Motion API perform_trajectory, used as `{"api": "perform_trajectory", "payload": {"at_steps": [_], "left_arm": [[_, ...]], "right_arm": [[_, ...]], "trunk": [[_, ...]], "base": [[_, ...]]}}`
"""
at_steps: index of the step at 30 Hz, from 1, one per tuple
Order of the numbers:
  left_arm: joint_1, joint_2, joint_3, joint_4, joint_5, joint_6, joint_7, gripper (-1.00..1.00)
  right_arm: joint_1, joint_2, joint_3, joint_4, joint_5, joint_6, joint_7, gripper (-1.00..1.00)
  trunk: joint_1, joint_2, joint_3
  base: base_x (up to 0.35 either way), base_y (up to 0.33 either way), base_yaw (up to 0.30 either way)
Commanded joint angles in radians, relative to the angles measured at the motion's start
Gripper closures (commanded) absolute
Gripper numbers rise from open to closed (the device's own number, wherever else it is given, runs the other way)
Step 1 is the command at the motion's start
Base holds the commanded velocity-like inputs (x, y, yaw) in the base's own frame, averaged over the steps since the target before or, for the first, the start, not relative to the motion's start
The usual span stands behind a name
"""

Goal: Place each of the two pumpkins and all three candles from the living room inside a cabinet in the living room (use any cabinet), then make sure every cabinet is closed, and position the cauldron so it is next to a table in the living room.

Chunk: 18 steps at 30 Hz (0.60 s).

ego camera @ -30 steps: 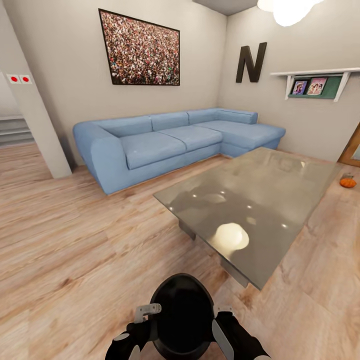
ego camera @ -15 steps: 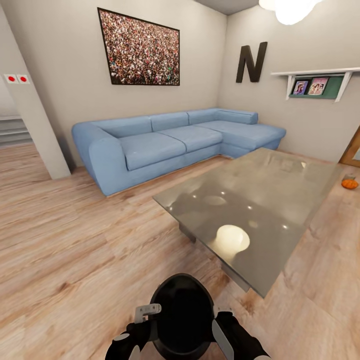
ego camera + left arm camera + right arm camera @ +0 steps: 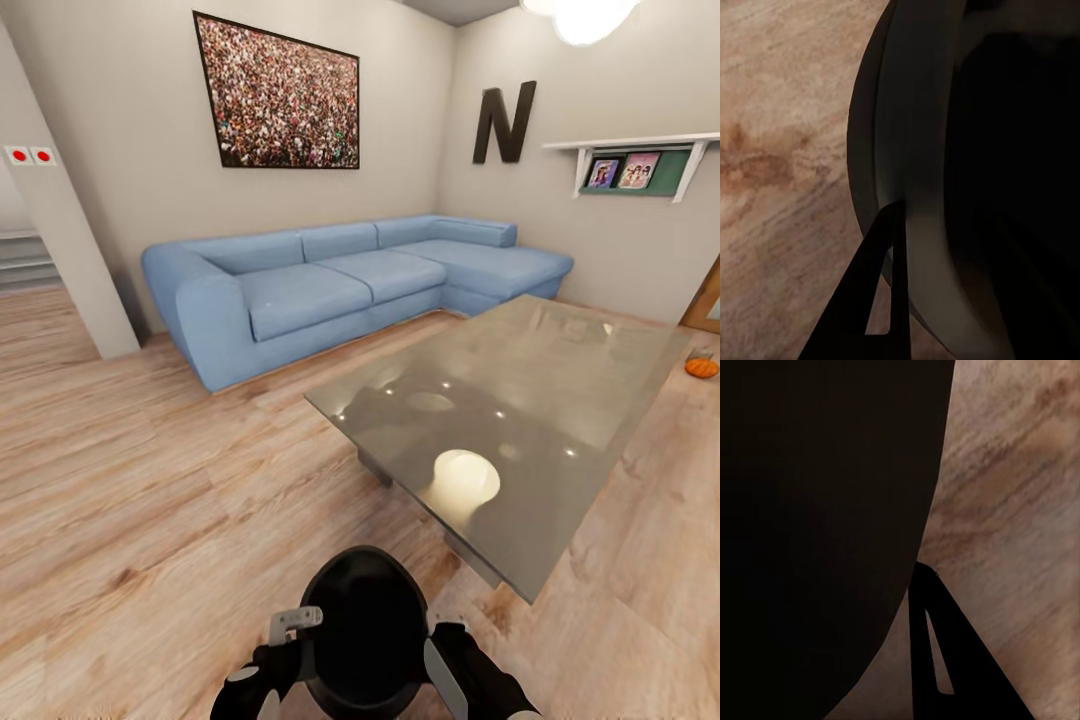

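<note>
Cauldron [image 3: 365,630]: black, carried low in front between both grippers, above the floor [image 3: 150,500], near the table [image 3: 500,420] corner.
Change: view crept slightly forward over the last second; cauldron nearing its place beside the table.
Left gripper [image 3: 285,640]: clamped on cauldron rim [image 3: 907,150].
Right gripper [image 3: 450,650]: pressed against cauldron wall [image 3: 817,510]; opening unreadable.
Pumpkin [image 3: 701,367]: on floor beyond the table.

Black arms [image 3: 480,680] with glossy pale-grey panels, black-fingered claws.
</note>
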Motion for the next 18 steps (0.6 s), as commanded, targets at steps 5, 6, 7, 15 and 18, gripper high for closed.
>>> {"api": "perform_trajectory", "payload": {"at_steps": [5,6,7,15,18], "left_arm": [[0.000,0.001,0.009,0.000,-0.010,0.002,0.003,1.00],[0.000,0.001,0.009,0.000,-0.010,0.002,0.003,1.00],[0.000,0.001,0.009,0.000,-0.010,0.002,0.003,1.00],[0.000,0.001,0.009,0.000,-0.010,0.002,0.003,1.00],[0.000,0.001,0.009,0.000,-0.010,0.002,0.003,1.00]], "right_arm": [[-0.001,0.000,-0.015,-0.082,0.020,0.002,0.000,1.00],[-0.001,0.000,-0.015,-0.082,0.020,0.002,0.000,1.00],[-0.001,0.000,-0.016,-0.082,0.020,0.002,0.000,1.00],[-0.001,0.000,-0.017,-0.082,0.019,0.001,-0.001,1.00],[-0.001,0.000,-0.016,-0.082,0.020,-0.001,-0.001,1.00]], "trunk": [[0.002,-0.001,-0.019],[0.003,-0.002,-0.023],[0.003,-0.002,-0.027],[0.005,-0.003,-0.043],[0.005,-0.003,-0.043]], "base": [[0.000,0.000,0.000],[0.000,0.000,0.000],[0.000,0.000,0.000],[0.000,0.000,0.000],[0.000,0.000,0.000]]}}
